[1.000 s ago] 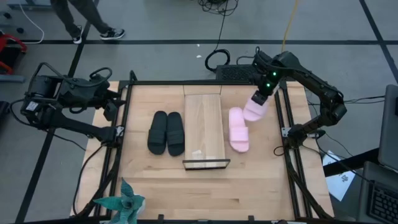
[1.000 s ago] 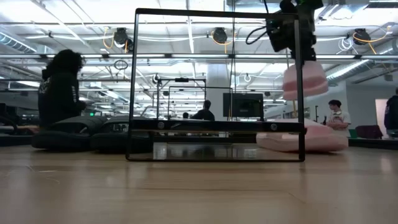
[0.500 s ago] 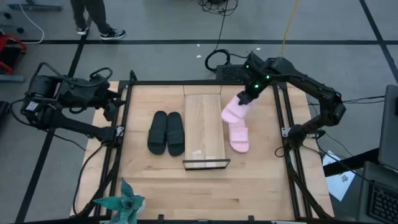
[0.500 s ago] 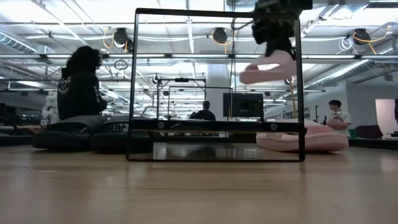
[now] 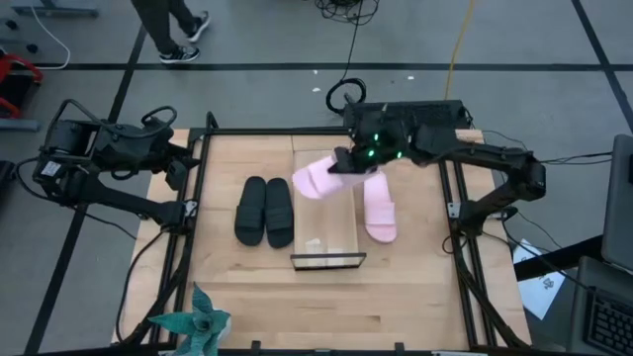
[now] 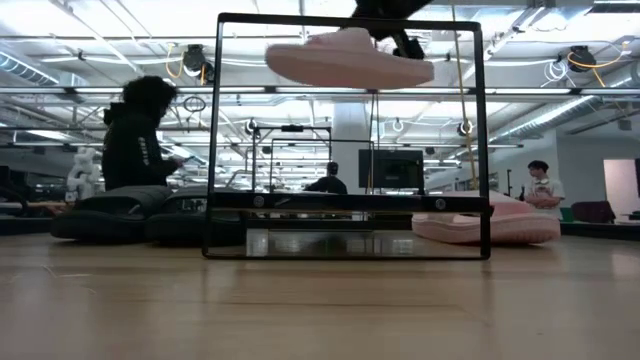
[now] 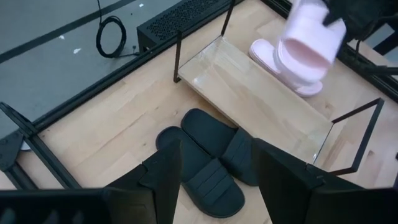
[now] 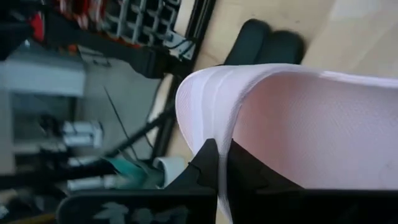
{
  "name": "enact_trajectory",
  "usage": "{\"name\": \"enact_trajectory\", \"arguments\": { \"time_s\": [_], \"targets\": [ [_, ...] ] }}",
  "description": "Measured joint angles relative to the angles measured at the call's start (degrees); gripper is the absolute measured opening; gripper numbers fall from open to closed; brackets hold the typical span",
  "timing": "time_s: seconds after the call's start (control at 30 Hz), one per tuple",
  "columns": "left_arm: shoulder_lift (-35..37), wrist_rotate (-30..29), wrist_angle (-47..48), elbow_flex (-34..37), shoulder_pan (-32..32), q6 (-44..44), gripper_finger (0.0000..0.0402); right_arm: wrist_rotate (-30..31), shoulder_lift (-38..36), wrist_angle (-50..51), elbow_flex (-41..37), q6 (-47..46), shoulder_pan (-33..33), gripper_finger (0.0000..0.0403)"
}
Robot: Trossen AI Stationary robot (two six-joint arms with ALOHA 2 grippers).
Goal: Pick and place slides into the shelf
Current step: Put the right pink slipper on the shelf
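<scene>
We see our right arm stretched in from the table's right side, its dark two-finger right gripper (image 5: 348, 163) raised above the table's middle, fingers pinched tight on the strap of a pale pink slide sandal (image 5: 319, 180). Our left arm waits folded at the table's left edge, its dark left gripper (image 5: 183, 168) partly open, holding nothing.

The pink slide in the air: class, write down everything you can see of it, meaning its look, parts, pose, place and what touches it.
The lifted pink slide is pale pink, smooth and foam-like, with a thick sole and one wide strap. The right gripper holds it, fingers shut on its edge. It hangs roughly level, sole down, above the far half of the shelf, near the top of the dark frame in the low view, touching nothing else. Its partner lies on the table beside the shelf.
</scene>
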State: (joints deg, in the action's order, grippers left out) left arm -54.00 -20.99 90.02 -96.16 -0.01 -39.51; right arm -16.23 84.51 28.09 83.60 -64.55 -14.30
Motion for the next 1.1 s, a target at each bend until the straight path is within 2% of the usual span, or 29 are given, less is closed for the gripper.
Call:
{"name": "enact_trajectory", "arguments": {
  "time_s": [0.23, 0.53, 0.7, 1.1],
  "targets": [
    [-0.02, 0.00, 0.00, 0.00, 0.00, 1.69, 0.0193, 15.30, 0.00, -12.81, -7.99, -17.38, 11.05, 0.0000],
    [0.00, -0.27, 0.00, 0.00, -0.02, 3.45, 0.0193, 28.22, 0.02, -13.69, -10.87, -32.16, 20.52, 0.0000],
    [-0.02, -0.50, -0.01, 0.00, -0.02, 5.01, 0.0193, 30.06, 0.98, -13.34, -10.87, -35.17, 22.86, 0.0000],
    [-0.01, -0.52, 0.00, 0.00, -0.01, 6.24, 0.0193, 24.96, 6.40, -14.99, -10.91, -35.96, 23.05, 0.0000]
  ]
}}
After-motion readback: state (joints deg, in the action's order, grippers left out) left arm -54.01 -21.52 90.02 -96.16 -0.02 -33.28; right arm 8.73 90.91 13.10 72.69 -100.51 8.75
